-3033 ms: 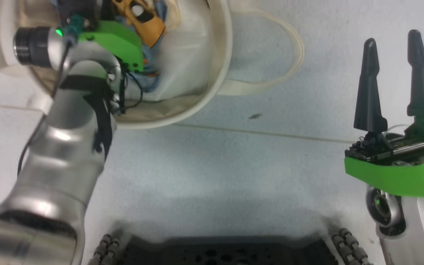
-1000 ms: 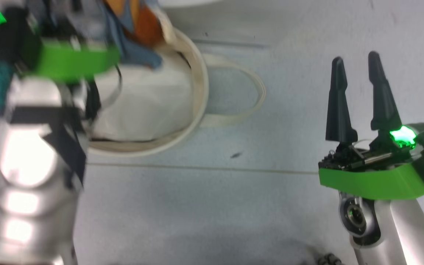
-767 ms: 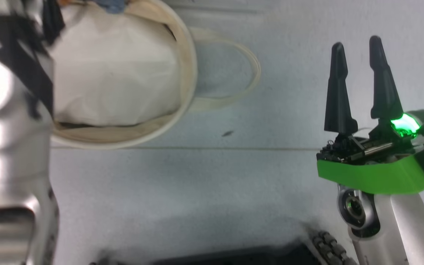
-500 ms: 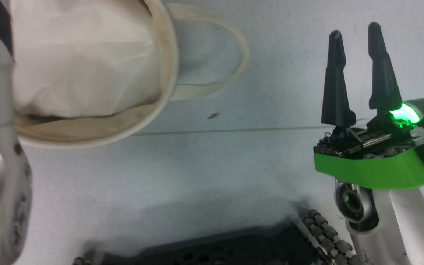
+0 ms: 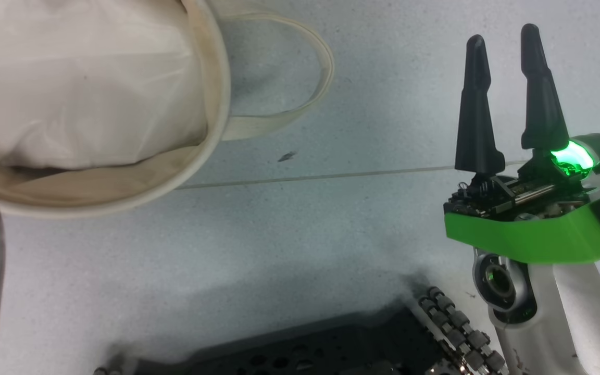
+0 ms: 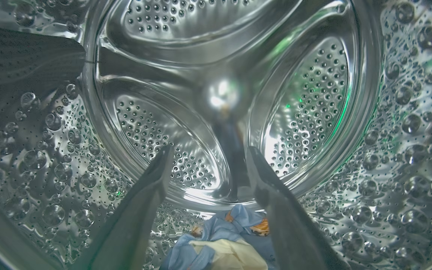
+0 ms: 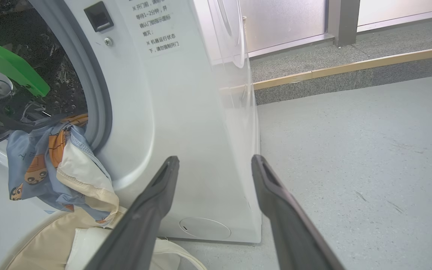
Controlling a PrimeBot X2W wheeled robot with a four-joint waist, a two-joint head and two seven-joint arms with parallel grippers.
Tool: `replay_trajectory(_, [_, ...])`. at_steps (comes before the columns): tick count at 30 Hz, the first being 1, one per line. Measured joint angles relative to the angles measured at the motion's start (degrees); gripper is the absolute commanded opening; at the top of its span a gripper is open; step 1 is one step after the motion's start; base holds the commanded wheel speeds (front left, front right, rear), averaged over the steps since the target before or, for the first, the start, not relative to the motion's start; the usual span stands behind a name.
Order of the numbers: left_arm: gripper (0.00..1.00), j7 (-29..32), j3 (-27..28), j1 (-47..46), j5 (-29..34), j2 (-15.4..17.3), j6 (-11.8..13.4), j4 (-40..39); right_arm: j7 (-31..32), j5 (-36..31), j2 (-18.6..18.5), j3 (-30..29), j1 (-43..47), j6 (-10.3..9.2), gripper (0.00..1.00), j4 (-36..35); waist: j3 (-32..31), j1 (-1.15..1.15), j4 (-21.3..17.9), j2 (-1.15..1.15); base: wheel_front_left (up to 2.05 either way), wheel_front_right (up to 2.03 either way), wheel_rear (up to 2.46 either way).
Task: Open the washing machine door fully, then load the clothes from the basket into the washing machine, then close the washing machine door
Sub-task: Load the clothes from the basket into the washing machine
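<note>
Head view: the basket (image 5: 211,104) sits on the floor, my right gripper (image 5: 503,47) spread and empty

Left wrist view: my left gripper (image 6: 209,152) is spread inside the drum (image 6: 216,48), with the clothes (image 6: 216,243) below it

Right wrist view: the clothes hang out over the gasket (image 7: 99,97); I judge I should push them deeper

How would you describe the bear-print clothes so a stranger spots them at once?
Find the round opening of the white washing machine. Draped over its lower lip, above the cream basket, hang the clothes. Unlike the basket's plain white lining, they are light blue with orange-brown bears.
</note>
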Motion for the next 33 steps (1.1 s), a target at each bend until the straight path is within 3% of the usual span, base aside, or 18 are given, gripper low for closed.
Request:
replay_trajectory(8, [1.0,0.0,1.36,9.71,-5.3,-3.47,-0.66,-5.68,0.0,-1.54,-0.03,-0.34,0.01,0.0,1.0,0.96,-3.8,0.0,2.28,0.0,0.0,0.0,0.0])
replay_trajectory(14, [1.0,0.0,-0.15,22.58,-5.24,-5.87,-3.19,-7.54,0.0,-2.96,-0.63,-0.92,0.04,0.0,1.0,2.7,-9.48,-0.01,4.35,0.0,0.0,0.0,0.0])
replay_trajectory(20, [1.0,0.0,-2.67,36.41,-4.57,-7.21,-4.13,-10.06,0.0,-3.0,-0.82,-2.04,0.81,0.0,1.0,4.31,-16.86,-0.02,6.24,0.0,0.0,0.0,0.0])
replay_trajectory(33, [1.0,0.05,-5.39,64.11,-5.26,-8.04,-2.97,-20.05,0.0,-2.9,-0.49,-1.79,9.06,0.0,1.0,7.94,-33.66,-0.02,10.27,0.0,0.0,0.0,0.0])
